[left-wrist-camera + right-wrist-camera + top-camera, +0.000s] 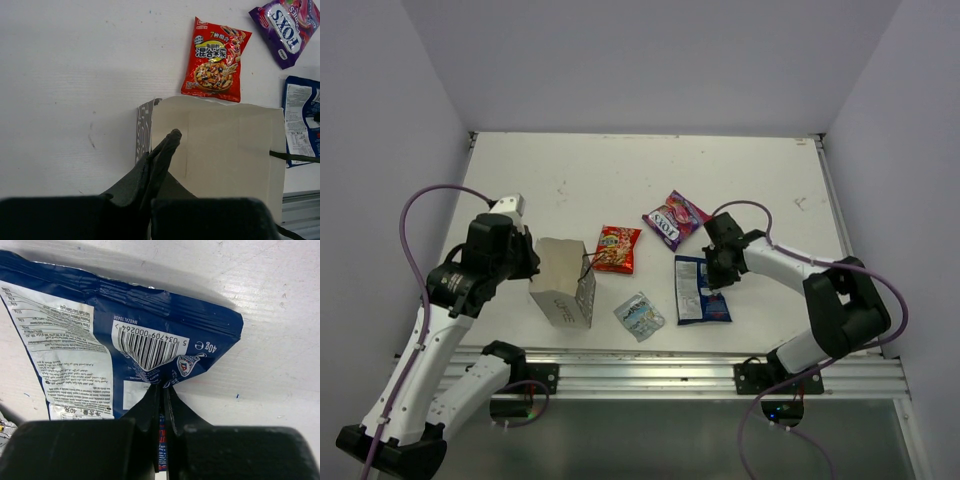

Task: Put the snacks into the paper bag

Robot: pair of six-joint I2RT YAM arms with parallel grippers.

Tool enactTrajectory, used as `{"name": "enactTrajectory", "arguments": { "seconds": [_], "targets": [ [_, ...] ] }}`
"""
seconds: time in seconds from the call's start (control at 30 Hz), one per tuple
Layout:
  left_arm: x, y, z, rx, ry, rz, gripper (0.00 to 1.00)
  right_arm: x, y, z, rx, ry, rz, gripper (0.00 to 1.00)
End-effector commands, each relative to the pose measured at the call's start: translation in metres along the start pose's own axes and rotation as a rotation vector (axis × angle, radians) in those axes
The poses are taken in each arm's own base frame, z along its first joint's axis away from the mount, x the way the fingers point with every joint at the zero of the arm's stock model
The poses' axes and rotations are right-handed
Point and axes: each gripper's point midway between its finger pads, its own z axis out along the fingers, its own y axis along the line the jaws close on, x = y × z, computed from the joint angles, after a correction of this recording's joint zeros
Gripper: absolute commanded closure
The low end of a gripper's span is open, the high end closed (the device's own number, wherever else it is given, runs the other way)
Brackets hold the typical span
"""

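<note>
The white paper bag [563, 283] stands open near the table's front left. My left gripper [528, 262] is shut on its left rim, and the left wrist view shows the fingers [167, 145] pinched together over the bag's wall [225, 150]. My right gripper [717, 275] is shut on the right side of the dark blue packet [702, 292], about midway along it. In the right wrist view the foil [100, 335] is clamped between the pads [155, 400]. The red-orange packet [618, 249], the purple-pink packet [675, 219] and the silvery light-blue packet [639, 316] lie flat on the table.
The white table [570, 180] ends at a metal rail [650, 360] along the front. Grey walls close in the sides and the back. A dark string handle [295, 157] hangs off the bag's right side.
</note>
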Motion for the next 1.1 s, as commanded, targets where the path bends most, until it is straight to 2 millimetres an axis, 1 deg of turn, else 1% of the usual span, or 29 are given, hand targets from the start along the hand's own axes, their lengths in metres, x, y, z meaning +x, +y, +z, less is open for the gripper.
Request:
{"name": "enactTrajectory", "arguments": {
  "seconds": [0.0,0.1,0.13,0.17,0.2,0.23,0.27,0.3,0.37,0.4,0.47,0.5,0.53,0.57,0.6,0.63,0.67,0.7,0.73,0.77,0.8,0.83,0.87,0.9,0.93,0.97,1.0,1.03,1.07],
  "targets": [
    [-0.006,-0.002,-0.005,0.006,-0.027,-0.017,1.00,0.015,-0.002,0.016,0.006,0.042,-0.002,1.00],
    [-0.005,-0.002,-0.006,0.008,-0.027,-0.020,1.00,0.009,-0.001,0.009,0.007,0.030,-0.008,1.00],
    [-0.005,-0.002,-0.005,0.007,-0.025,-0.021,1.00,0.001,0.002,-0.001,0.000,0.002,-0.011,1.00],
    [-0.006,-0.002,-0.006,0.008,-0.030,-0.025,1.00,0.001,-0.002,-0.010,0.023,0.005,-0.018,1.00],
    [-0.006,-0.001,-0.006,0.007,-0.032,-0.024,1.00,-0.017,0.005,-0.026,0.015,-0.045,-0.022,1.00],
    [-0.006,-0.001,-0.007,0.006,-0.034,-0.024,1.00,-0.028,0.010,-0.041,0.008,-0.086,-0.031,1.00],
    [-0.006,-0.002,-0.007,0.007,-0.033,-0.025,1.00,-0.034,0.009,-0.064,0.016,-0.122,-0.037,1.00],
    [-0.005,-0.002,-0.007,0.011,-0.030,-0.025,1.00,-0.061,0.020,-0.094,-0.015,-0.211,-0.034,1.00],
    [-0.003,-0.003,-0.005,0.014,-0.022,-0.029,1.00,-0.078,0.029,-0.136,-0.047,-0.289,-0.042,1.00],
    [-0.004,-0.004,-0.006,0.020,-0.028,-0.030,1.00,-0.103,0.042,-0.171,-0.090,-0.380,-0.036,1.00],
    [-0.003,-0.004,-0.005,0.021,-0.026,-0.029,1.00,-0.115,0.055,-0.205,-0.130,-0.427,-0.053,1.00],
    [-0.003,-0.003,-0.005,0.020,-0.023,-0.029,1.00,-0.135,0.070,-0.237,-0.186,-0.496,-0.057,1.00],
    [-0.003,-0.004,-0.005,0.020,-0.025,-0.028,1.00,-0.139,0.085,-0.250,-0.225,-0.513,-0.076,1.00],
    [-0.003,-0.004,-0.005,0.020,-0.025,-0.026,1.00,-0.151,0.099,-0.282,-0.281,-0.580,-0.077,1.00],
    [-0.003,-0.004,-0.004,0.019,-0.022,-0.024,1.00,-0.156,0.112,-0.286,-0.308,-0.582,-0.087,1.00],
    [-0.003,-0.004,-0.004,0.022,-0.021,-0.023,1.00,-0.156,0.130,-0.297,-0.356,-0.598,-0.106,1.00],
    [-0.003,-0.004,-0.004,0.022,-0.021,-0.021,1.00,-0.159,0.143,-0.307,-0.389,-0.620,-0.118,1.00],
    [-0.003,-0.005,-0.003,0.027,-0.018,-0.021,1.00,-0.166,0.157,-0.330,-0.437,-0.668,-0.126,1.00],
    [-0.003,-0.006,-0.003,0.031,-0.019,-0.020,1.00,-0.164,0.180,-0.329,-0.468,-0.656,-0.154,1.00],
    [-0.004,-0.006,-0.003,0.034,-0.021,-0.022,1.00,-0.166,0.194,-0.335,-0.497,-0.669,-0.168,1.00],
    [-0.004,-0.008,-0.003,0.040,-0.021,-0.022,1.00,-0.168,0.207,-0.356,-0.545,-0.708,-0.176,1.00],
    [-0.003,-0.008,-0.002,0.041,-0.019,-0.022,1.00,-0.163,0.232,-0.348,-0.560,-0.681,-0.213,1.00],
    [-0.003,-0.008,-0.003,0.044,-0.021,-0.023,1.00,-0.162,0.242,-0.350,-0.560,-0.690,-0.226,1.00],
    [-0.004,-0.009,-0.002,0.048,-0.024,-0.025,1.00,-0.163,0.253,-0.370,-0.596,-0.729,-0.234,1.00],
    [-0.004,-0.010,-0.002,0.052,-0.024,-0.030,1.00,-0.154,0.278,-0.357,-0.599,-0.697,-0.281,1.00],
    [-0.004,-0.010,-0.003,0.055,-0.027,-0.030,1.00,-0.150,0.285,-0.358,-0.595,-0.694,-0.296,1.00],
    [-0.005,-0.011,-0.003,0.061,-0.029,-0.034,1.00,-0.150,0.295,-0.370,-0.620,-0.718,-0.303,1.00],
    [-0.004,-0.012,-0.003,0.062,-0.028,-0.036,1.00,-0.138,0.309,-0.370,-0.635,-0.708,-0.334,1.00],
    [-0.004,-0.012,-0.003,0.064,-0.028,-0.038,1.00,-0.135,0.319,-0.359,-0.620,-0.688,-0.351,1.00]
  ]
}}
